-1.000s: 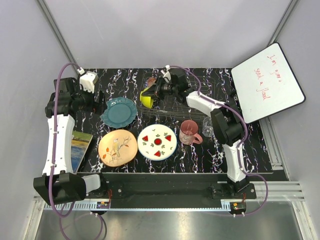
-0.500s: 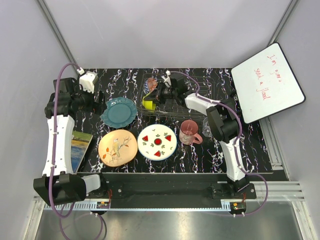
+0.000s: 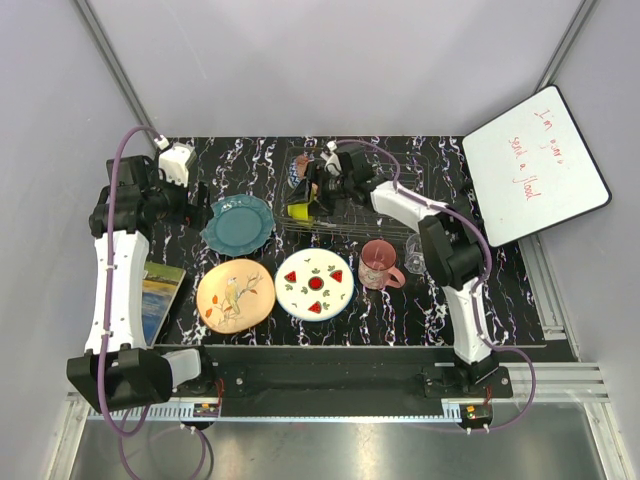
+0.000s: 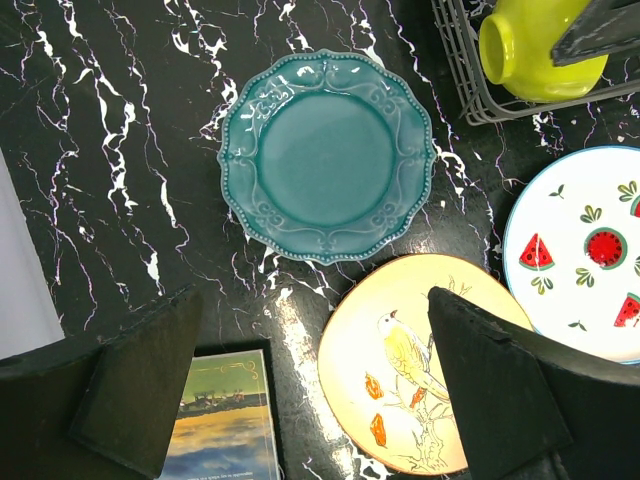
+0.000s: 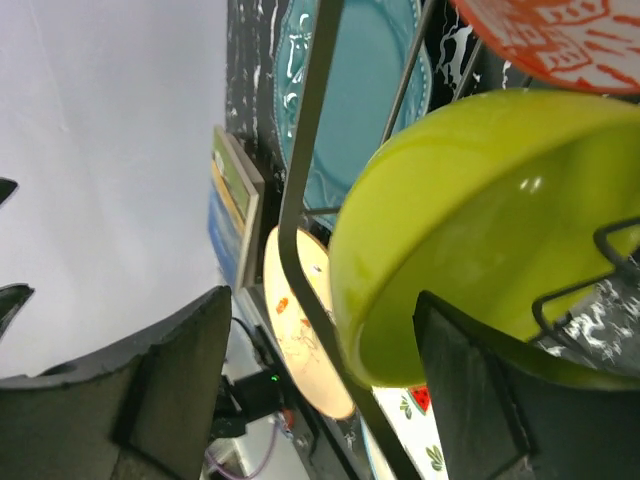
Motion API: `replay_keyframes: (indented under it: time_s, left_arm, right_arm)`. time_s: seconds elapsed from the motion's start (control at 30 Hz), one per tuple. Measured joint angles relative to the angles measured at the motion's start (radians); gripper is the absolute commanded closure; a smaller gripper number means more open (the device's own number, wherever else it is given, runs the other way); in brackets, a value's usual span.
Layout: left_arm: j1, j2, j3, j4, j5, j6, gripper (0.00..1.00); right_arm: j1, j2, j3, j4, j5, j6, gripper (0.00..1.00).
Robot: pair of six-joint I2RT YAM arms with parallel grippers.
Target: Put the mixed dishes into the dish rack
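Observation:
The lime-yellow bowl [image 5: 480, 220] leans on its side in the left end of the wire dish rack [image 3: 400, 215], next to the red patterned bowl [image 3: 303, 168]. My right gripper [image 3: 312, 192] is open; its jaws stand wide on either side of the lime bowl's rim. On the table lie the teal plate [image 4: 328, 155], the peach floral plate [image 4: 420, 370] and the white plate with red slices [image 3: 314, 283]. The pink mug [image 3: 378, 263] and the clear glass [image 3: 415, 260] stand to the right of them. My left gripper [image 4: 315, 400] hangs open and empty above the teal plate's left edge.
A blue-green book [image 4: 220, 420] lies at the table's left edge, beside the peach plate. A white board [image 3: 535, 165] with red writing leans at the back right. The rack's corner wire [image 5: 300, 200] crosses right in front of the right fingers.
The right gripper carried the lime bowl down into the rack's left end, then opened off its rim. The left arm has not moved.

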Motion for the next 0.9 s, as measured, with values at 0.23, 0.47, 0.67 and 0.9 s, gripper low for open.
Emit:
replay_keyframes:
  time_s: [0.23,0.47,0.67,0.9]
  left_arm:
    - [0.0,0.0,-0.005,0.001,0.001,0.004,0.01]
    - [0.013,0.002,-0.008,-0.001,0.001,0.007,0.01]
    - [0.039,0.014,-0.008,0.0,0.006,0.007,0.01]
    - [0.042,0.014,-0.123,0.019,0.008,0.061,0.01]
  right_arm:
    - [0.003,-0.122,0.012,-0.179,0.046,-0.131,0.14]
    - [0.126,-0.257,0.087,-0.504,0.543,-0.398,0.0]
    - [0.369,-0.523,-0.025,-0.575,0.803,-0.532,0.0]
    - [0.268,-0.745,-0.299,-0.585,0.793,-0.502,0.0]
